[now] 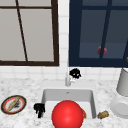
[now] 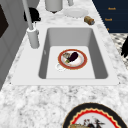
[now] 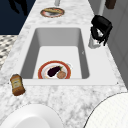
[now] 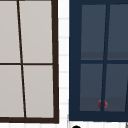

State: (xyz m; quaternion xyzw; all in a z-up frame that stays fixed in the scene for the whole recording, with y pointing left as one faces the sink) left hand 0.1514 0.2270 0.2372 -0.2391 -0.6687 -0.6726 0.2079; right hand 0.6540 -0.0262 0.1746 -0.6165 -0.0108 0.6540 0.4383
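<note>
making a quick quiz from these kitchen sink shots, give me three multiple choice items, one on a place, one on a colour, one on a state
1. Where does the plate with the eggplant lie?
A. on the sink floor
B. on the counter left of the sink
C. inside the blue cabinet

2. What colour is the rim of that plate?
A. green
B. orange-red
C. blue

3. How are the fingers of the right robot hand by the faucet?
A. spread flat on the counter
B. curled
C. pinching the small brown bottle

Answers:
1 A, both side views show it down in the basin.
2 B, the right side view shows an orange-red ring.
3 B, the right side view shows the fingers bent downward beside the faucet, holding nothing.
</note>
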